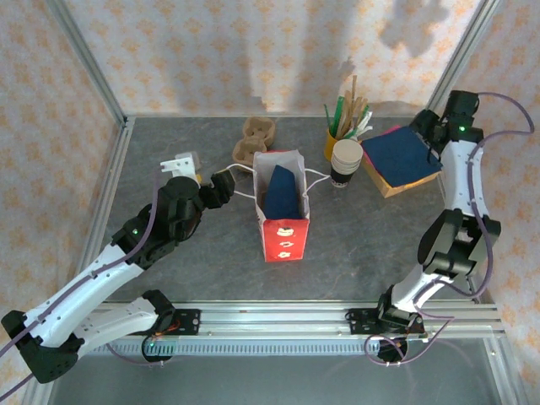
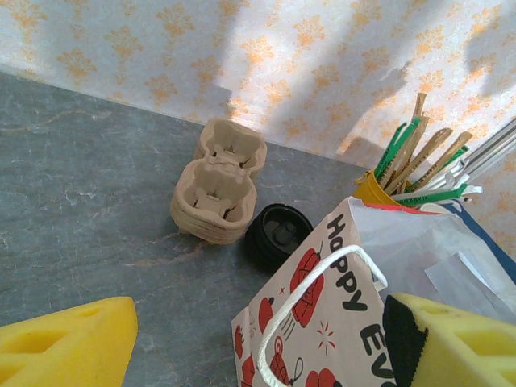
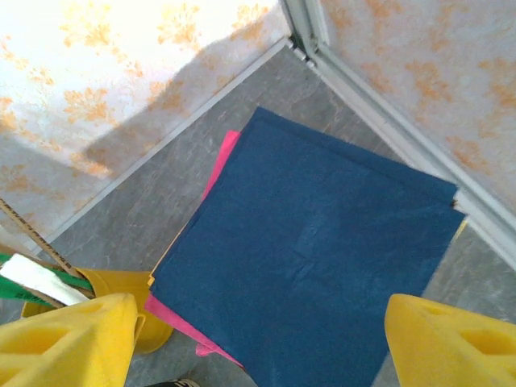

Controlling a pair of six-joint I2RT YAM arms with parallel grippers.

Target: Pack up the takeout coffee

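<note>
Jaws spread wide; round stack of black lids (image 2: 278, 235) beside moulded pulp carrier (image 2: 218, 193).

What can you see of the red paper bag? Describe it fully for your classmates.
The red paper bag stands upright with its top open, near the middle of the grey table. Its front is red with small white marks. Another panel is pale, with red drawings and black lettering that starts "Happy". White cord handles loop from its rim. A dark blue sheet stands inside it, poking up at the opening.
</note>
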